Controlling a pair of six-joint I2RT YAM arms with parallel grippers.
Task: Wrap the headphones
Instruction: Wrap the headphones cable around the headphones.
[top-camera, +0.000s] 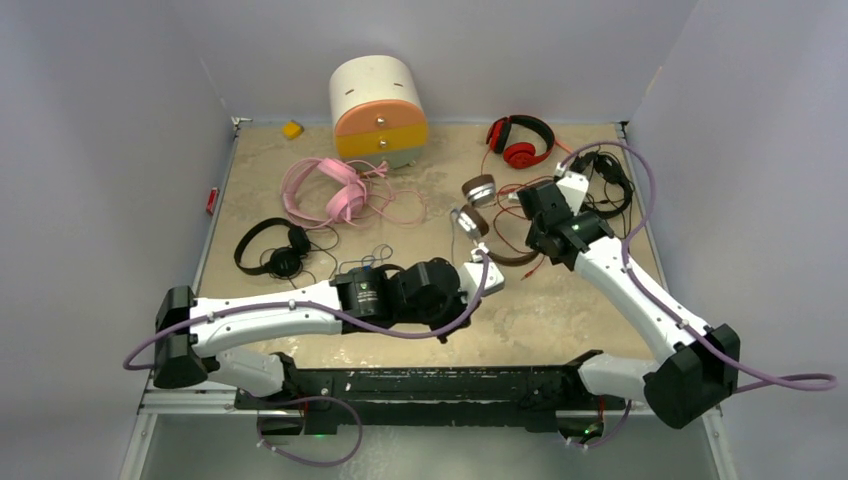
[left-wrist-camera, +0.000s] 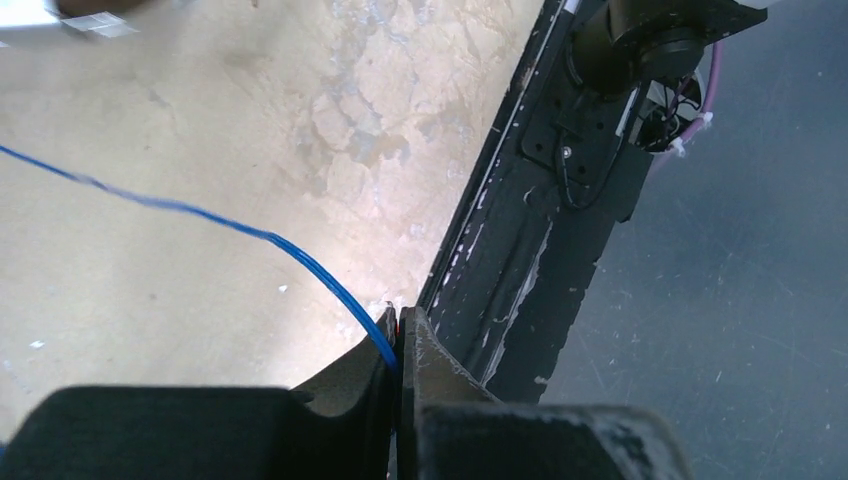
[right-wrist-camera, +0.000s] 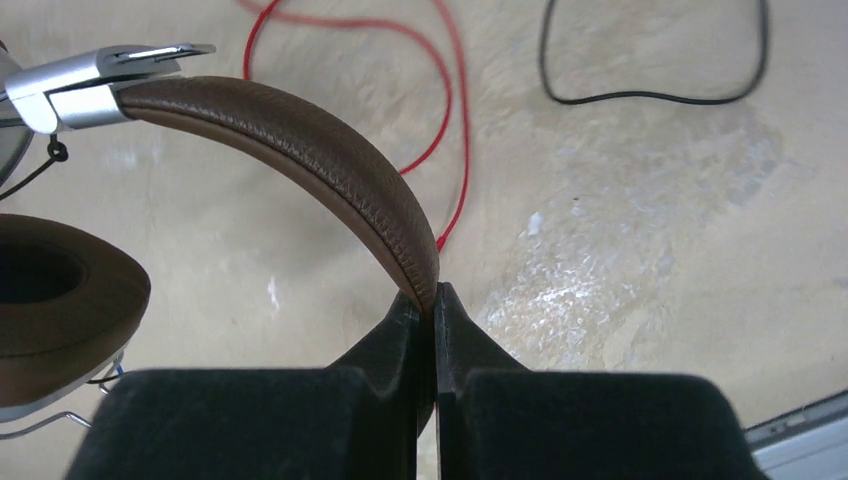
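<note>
The brown headphones (top-camera: 478, 205) with silver hinges are held up over mid-table. My right gripper (right-wrist-camera: 432, 295) is shut on their brown padded headband (right-wrist-camera: 300, 130), and one brown ear pad (right-wrist-camera: 50, 290) sits at the left of that view. My left gripper (left-wrist-camera: 400, 318) is shut on a thin blue cable (left-wrist-camera: 300, 255) that runs off up-left over the table; from above this gripper (top-camera: 478, 280) is near the table's front middle. Pink headphones (top-camera: 325, 190), red headphones (top-camera: 520, 140) and two black headphones (top-camera: 275, 248) (top-camera: 610, 175) lie around with loose cables.
A white-orange-yellow drawer box (top-camera: 378, 110) stands at the back, with a small yellow object (top-camera: 292, 129) to its left. A red cable (right-wrist-camera: 450, 120) and a black cable (right-wrist-camera: 650, 95) lie on the table near my right gripper. The black front rail (left-wrist-camera: 520, 260) runs beside my left gripper.
</note>
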